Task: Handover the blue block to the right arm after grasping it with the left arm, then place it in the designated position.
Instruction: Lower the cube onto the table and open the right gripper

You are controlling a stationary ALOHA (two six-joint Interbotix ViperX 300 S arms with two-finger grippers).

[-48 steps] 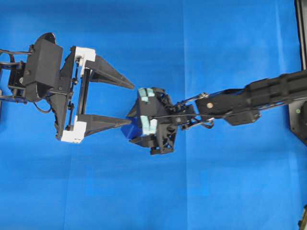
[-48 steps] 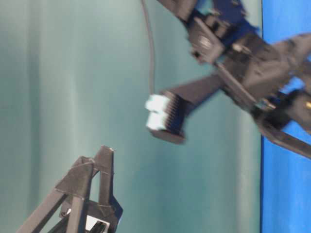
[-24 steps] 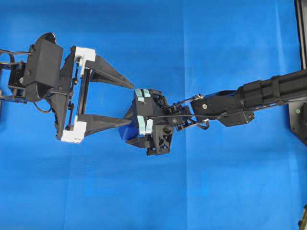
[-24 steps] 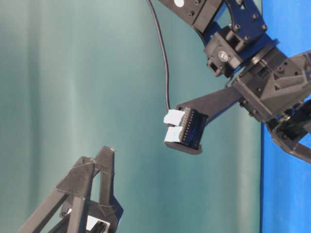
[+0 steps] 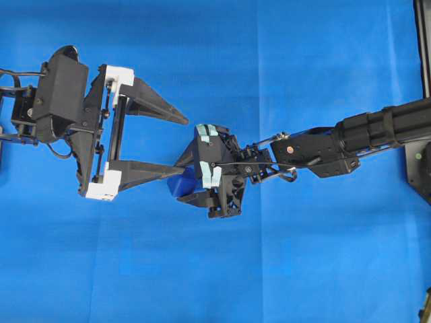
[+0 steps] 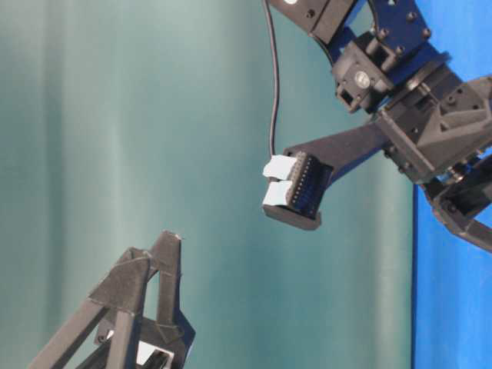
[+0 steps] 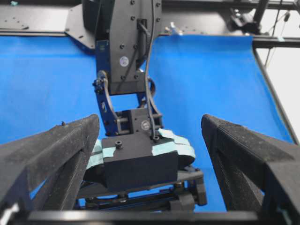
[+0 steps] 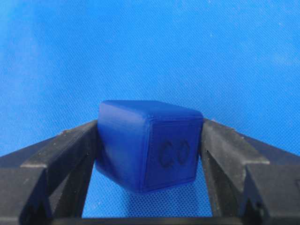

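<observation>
The blue block [image 8: 147, 145], a dark navy cube, is pinched between the two black fingers of my right gripper [image 8: 150, 130] and hangs above the cloth. From overhead the block [image 5: 180, 184] shows at the tip of the right gripper [image 5: 185, 182], just under the lower finger of my left gripper [image 5: 184, 147]. The left gripper stands wide open with nothing in it. In the left wrist view the right arm's mint-taped wrist [image 7: 140, 161] sits between the left gripper's [image 7: 150, 124] fingers, and it hides the block.
Bright blue cloth [image 5: 283, 67] covers the whole table. A black frame rail [image 5: 424, 47] runs along the right edge. At table level the right arm's taped wrist [image 6: 296, 192] hangs before a teal backdrop [image 6: 115, 115].
The right wrist shifted slightly left, then back right and down, with the block still in its jaws. The left gripper has not moved.
</observation>
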